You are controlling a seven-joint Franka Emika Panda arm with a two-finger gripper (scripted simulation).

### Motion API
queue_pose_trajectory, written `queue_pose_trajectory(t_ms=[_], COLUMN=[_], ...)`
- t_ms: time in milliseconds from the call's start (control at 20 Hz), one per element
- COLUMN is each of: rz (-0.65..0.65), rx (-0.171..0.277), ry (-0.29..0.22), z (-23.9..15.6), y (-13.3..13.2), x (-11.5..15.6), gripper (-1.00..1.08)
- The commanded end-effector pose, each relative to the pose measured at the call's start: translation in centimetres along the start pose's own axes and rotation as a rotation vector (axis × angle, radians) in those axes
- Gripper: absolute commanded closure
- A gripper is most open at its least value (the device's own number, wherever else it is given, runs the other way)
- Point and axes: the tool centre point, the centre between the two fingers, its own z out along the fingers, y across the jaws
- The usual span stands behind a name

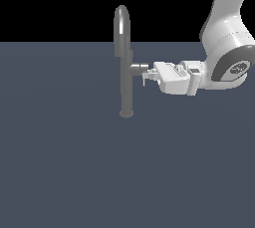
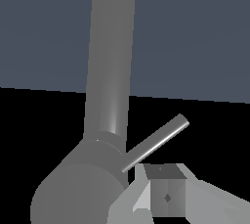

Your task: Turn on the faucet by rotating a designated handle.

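The faucet (image 1: pixel 126 72) is a tall grey column with an arched spout, standing on a small round base. A short side stub (image 1: pixel 139 66) points toward the exterior view's right. In the wrist view the column (image 2: pixel 110 61) and the stub (image 2: pixel 78 189) take up the left and middle of the frame. The handle (image 2: pixel 155 142), a thin grey lever rod, slants out from the stub's end. My gripper (image 1: pixel 146 78) reaches in level from the exterior view's right, just below the stub's end. Its fingers (image 2: pixel 163 193) show as one block with no gap, right beside the lever's root, holding nothing.
The faucet stands on a flat dark blue-grey floor (image 1: pixel 74 172) that runs across the whole lower scene. My white arm (image 1: pixel 224 48) comes down from the exterior view's upper right.
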Motion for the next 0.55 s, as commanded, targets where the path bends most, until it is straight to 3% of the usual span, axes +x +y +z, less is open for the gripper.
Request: queue_pose_trajectory(t_ms=[0,500], rz=[0.016,0.056], rx=[0.009,0.018], ry=[0.006,0.011], z=[0.1,0.1], y=[-0.5,-1.6], x=[1.6,5.4], gripper=[1.08,1.08])
